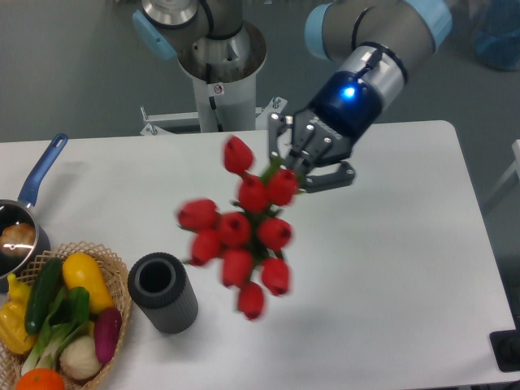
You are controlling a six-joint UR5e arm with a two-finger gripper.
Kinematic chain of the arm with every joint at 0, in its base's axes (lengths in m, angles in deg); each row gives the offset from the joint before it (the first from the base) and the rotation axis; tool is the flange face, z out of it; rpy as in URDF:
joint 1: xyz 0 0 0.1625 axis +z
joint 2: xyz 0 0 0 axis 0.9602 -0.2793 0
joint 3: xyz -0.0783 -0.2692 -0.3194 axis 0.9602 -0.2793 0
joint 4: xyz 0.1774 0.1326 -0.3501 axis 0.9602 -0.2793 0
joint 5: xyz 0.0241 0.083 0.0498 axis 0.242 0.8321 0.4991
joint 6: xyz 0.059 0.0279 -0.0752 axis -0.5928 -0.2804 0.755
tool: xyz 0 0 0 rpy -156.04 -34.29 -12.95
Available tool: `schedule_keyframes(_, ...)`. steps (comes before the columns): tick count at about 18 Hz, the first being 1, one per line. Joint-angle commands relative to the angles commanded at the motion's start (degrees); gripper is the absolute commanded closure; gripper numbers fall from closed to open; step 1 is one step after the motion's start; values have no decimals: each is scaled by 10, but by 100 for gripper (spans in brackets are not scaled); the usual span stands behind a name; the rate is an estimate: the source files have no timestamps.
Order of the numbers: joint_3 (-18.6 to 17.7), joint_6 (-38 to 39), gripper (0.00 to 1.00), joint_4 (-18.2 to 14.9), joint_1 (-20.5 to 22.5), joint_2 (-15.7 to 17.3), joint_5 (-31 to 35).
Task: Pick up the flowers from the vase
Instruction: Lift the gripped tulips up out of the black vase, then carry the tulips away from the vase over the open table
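1. Fixed camera, gripper: the gripper [286, 169] hangs above the middle of the white table [390, 268], its fingers clenched on the green stems of the flowers [241, 230].
2. Flowers: the bunch of red tulip buds is in the air, clear of the vase [163, 292], with the buds hanging down and to the left of the gripper. The buds appear slightly blurred.
3. Vase: the dark grey ribbed cylinder stands upright on the table, below and to the left of the bunch, not touching it. Its round mouth is open and dark inside.
4. Surroundings: a wicker basket [114, 280] with vegetables [57, 313] sits just beside the vase at the lower left corner. A blue-handled saucepan [20, 227] sits at the left edge, behind the basket.
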Motion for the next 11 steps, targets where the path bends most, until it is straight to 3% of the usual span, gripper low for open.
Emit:
schedule_keyframes(4, -9, -4, 100, -3, 0, -3, 147)
schedule_keyframes(8, -18, -4, 100, -50, 4, -4, 236)
schedule_keyframes(11, -19, -4, 100, -62, 3, -8, 307)
